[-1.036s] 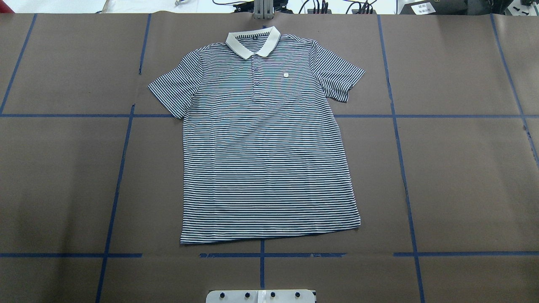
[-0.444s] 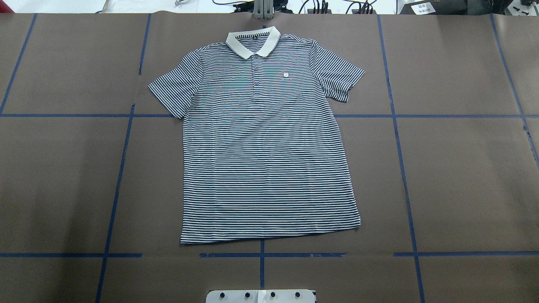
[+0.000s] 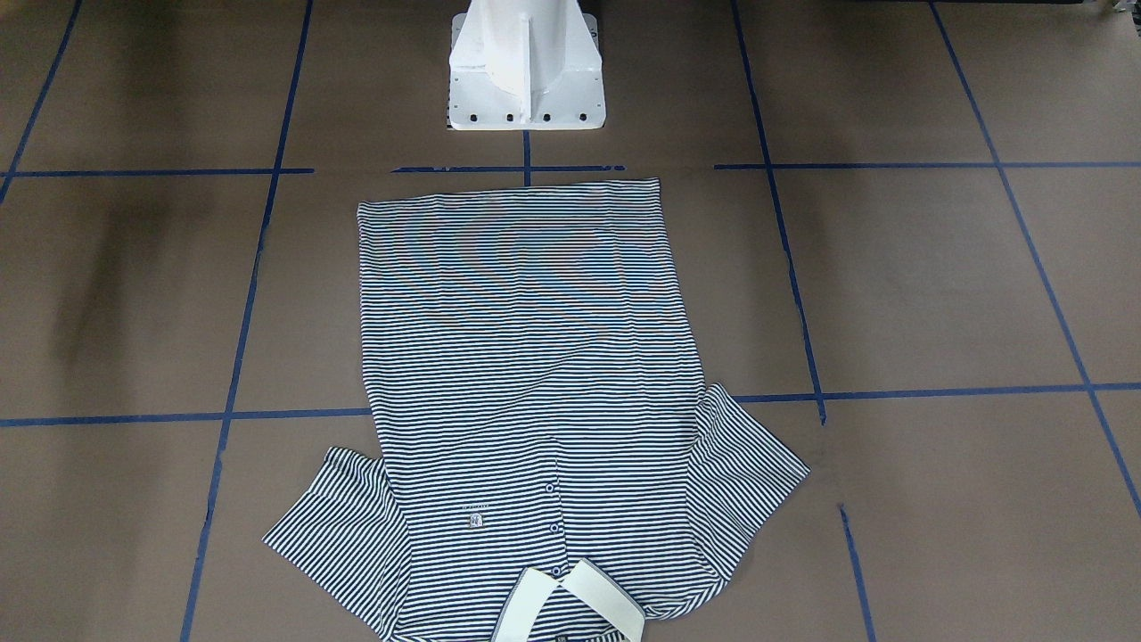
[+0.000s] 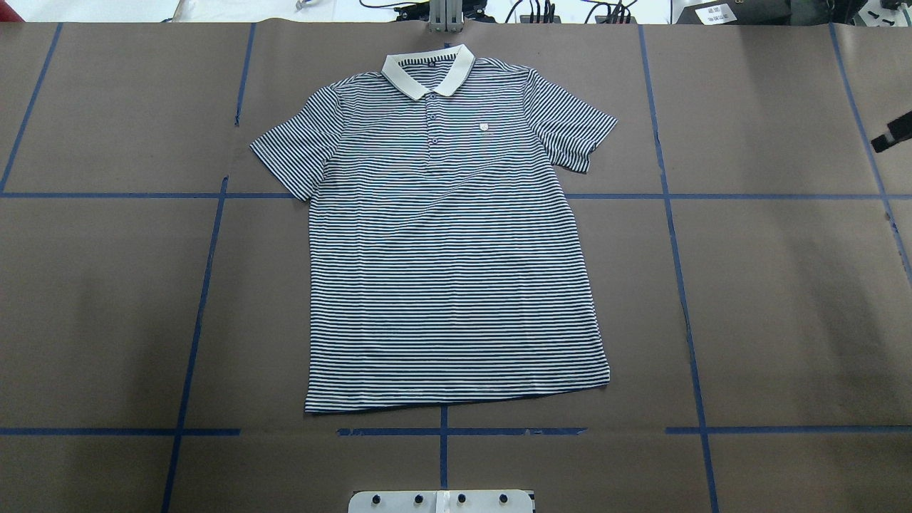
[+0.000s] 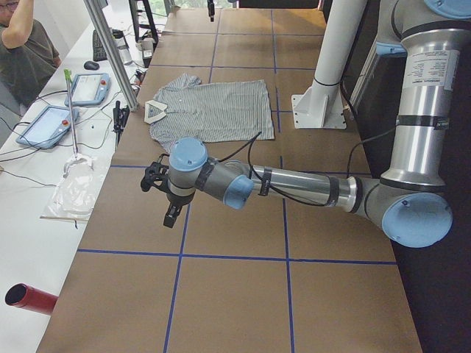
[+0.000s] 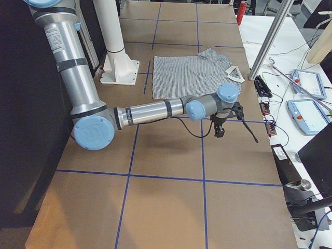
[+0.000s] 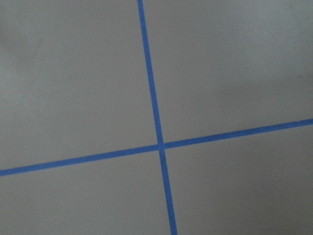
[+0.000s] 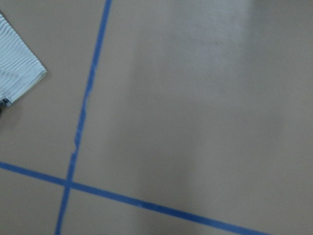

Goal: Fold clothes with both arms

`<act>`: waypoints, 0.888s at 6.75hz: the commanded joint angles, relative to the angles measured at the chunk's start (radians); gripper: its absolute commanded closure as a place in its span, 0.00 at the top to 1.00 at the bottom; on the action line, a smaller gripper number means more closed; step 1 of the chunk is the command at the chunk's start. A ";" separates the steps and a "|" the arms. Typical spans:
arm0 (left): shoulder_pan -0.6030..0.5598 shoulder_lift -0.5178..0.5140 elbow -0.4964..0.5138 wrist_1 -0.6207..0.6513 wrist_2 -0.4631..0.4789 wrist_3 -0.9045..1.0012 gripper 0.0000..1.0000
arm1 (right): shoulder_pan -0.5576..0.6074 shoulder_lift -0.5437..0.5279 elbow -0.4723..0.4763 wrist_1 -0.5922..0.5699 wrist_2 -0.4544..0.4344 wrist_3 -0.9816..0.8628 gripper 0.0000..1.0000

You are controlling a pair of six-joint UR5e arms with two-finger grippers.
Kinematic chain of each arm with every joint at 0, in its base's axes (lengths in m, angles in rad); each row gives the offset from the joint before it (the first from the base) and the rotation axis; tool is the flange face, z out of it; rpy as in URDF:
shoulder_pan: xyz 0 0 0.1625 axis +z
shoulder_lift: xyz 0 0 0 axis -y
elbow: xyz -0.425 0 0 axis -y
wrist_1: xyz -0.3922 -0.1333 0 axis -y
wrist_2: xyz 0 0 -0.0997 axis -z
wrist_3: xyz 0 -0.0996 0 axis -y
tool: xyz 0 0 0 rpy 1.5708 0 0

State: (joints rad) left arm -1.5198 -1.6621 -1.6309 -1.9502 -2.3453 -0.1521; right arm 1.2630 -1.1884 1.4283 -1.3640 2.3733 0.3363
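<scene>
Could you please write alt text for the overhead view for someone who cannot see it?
A striped polo shirt lies flat, face up, collar toward the far side, on a brown table marked with blue tape lines. A black tip of the right arm shows at the right edge.

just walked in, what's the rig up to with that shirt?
Folding hasn't started. The polo shirt lies flat and face up on the brown table, collar away from the white pedestal, sleeves spread. Neither arm touches it: the left gripper hangs over bare table on one side of the shirt, the right gripper on the other. Both grippers are open.
</scene>
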 commanded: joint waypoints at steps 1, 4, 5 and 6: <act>0.010 -0.070 0.034 -0.036 -0.012 -0.032 1.00 | -0.182 0.230 -0.246 0.189 -0.159 0.179 1.00; 0.046 -0.088 0.039 -0.039 -0.014 -0.038 1.00 | -0.322 0.314 -0.421 0.452 -0.332 0.411 0.99; 0.046 -0.088 0.033 -0.038 -0.015 -0.040 1.00 | -0.324 0.355 -0.481 0.453 -0.335 0.411 0.99; 0.046 -0.088 0.031 -0.039 -0.015 -0.040 1.00 | -0.324 0.381 -0.515 0.451 -0.336 0.409 0.99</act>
State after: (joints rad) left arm -1.4748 -1.7495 -1.5968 -1.9888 -2.3598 -0.1906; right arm 0.9447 -0.8461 0.9684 -0.9193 2.0482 0.7411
